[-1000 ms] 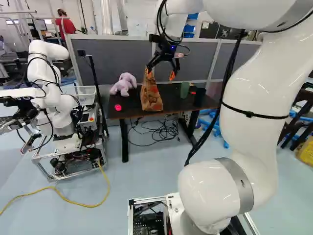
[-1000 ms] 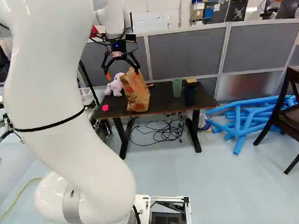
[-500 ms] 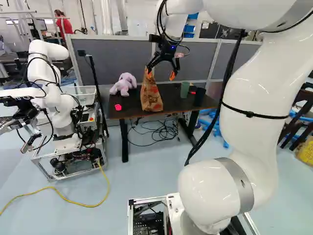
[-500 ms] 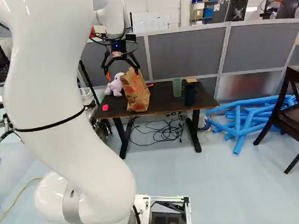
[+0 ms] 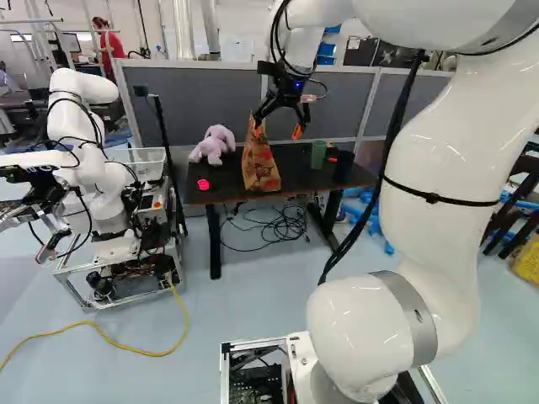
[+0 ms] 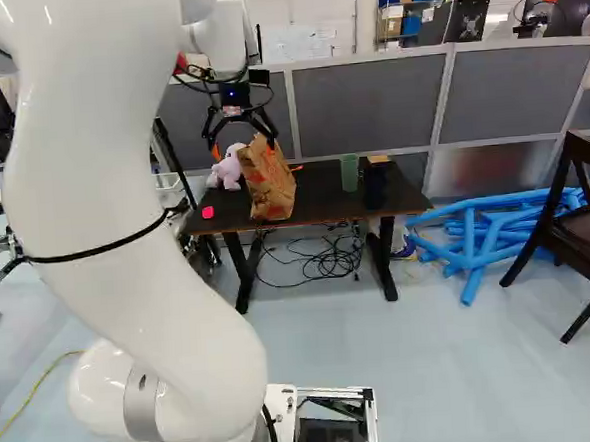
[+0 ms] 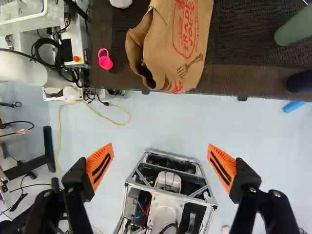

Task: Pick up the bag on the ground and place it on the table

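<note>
The gripper [image 5: 278,128] hangs above the front of the dark table [image 5: 295,160], its fingers spread wide. Upright on the tabletop stands the brown paper bag [image 5: 260,164], with red print; in the right base view the bag [image 6: 269,183] leans a little. Seen from the wrist, the gripper [image 7: 161,163] is open with nothing between its orange pads, and the bag [image 7: 180,46] is ahead of it, its mouth partly open. In the base views one finger overlaps the bag's top; the wrist view shows them apart.
On the table are a purple plush toy [image 5: 214,145], a pink ring-like item [image 5: 203,184], a green cup [image 6: 349,174] and a dark cup [image 6: 375,184]. Another robot [image 5: 84,151] stands left of the table. Cables lie underneath; blue tubes [image 6: 471,232] and a chair [image 6: 585,213] are to the right.
In the right base view the gripper has tilted or shifted very slightly. The bag has stayed where it stands, and the base has not moved.
</note>
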Robot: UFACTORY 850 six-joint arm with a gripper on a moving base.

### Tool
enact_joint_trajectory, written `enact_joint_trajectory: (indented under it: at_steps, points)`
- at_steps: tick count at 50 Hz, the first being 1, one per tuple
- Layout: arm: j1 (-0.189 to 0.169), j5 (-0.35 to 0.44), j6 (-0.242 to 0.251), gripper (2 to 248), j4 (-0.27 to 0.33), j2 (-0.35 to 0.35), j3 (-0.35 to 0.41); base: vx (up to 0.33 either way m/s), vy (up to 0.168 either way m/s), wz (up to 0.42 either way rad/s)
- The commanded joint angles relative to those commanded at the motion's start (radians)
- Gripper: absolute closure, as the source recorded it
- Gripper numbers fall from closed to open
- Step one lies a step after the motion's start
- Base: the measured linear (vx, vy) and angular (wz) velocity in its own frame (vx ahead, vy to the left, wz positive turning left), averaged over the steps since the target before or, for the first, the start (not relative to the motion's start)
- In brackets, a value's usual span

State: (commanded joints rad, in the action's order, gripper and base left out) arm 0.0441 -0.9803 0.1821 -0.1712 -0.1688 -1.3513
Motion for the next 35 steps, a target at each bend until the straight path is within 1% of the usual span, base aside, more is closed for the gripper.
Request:
enact_joint_trajectory:
  at_steps: [18, 35]
  points:
    - [-0.002, 0.086, -0.008, 3, 0.008, 0.021, 0.059, 0.000, 0.000, 0.000]
    - [-0.005, 0.202, -0.020, 3, 0.019, 0.049, 0.138, 0.000, 0.000, 0.000]
